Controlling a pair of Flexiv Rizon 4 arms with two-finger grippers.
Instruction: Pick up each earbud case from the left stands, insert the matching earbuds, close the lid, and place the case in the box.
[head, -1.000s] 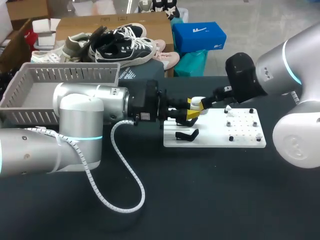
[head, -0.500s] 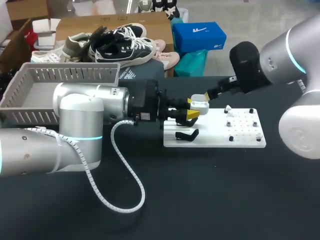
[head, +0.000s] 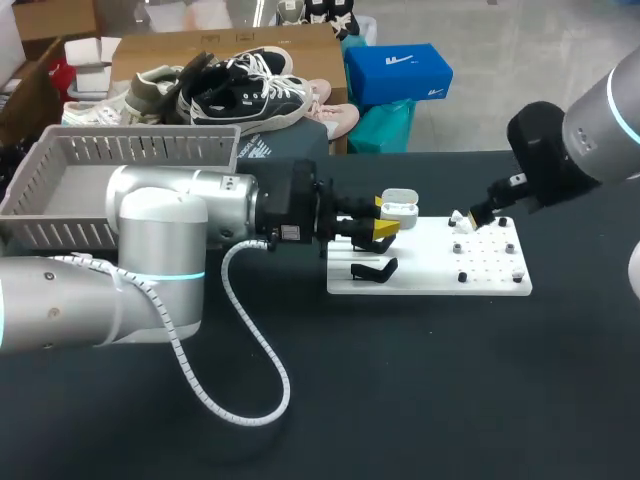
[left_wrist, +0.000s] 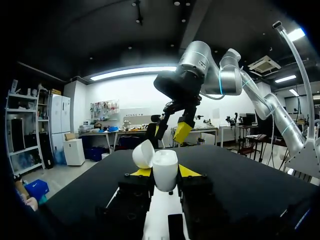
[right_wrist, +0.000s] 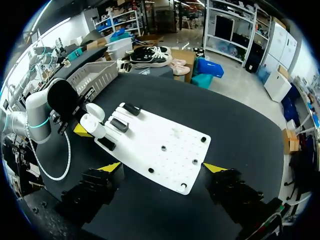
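One white case (head: 400, 207), lid up, sat clamped in the left pincer (left_wrist: 165, 172) above the stand end of the board (head: 430, 278). The right pincer (right_wrist: 163, 167) hung wide apart and bare over the board's pegged end. Whether earbuds were in the case could not be told. By this judgement the pickup was done. Closing the lid and placing the case in the basket (head: 60, 215), where no case showed, were left.

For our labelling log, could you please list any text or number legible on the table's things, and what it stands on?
None can be read.
The earbud case, white board, left pincer and right pincer show no print.
A sticker on the left arm is too small to read.
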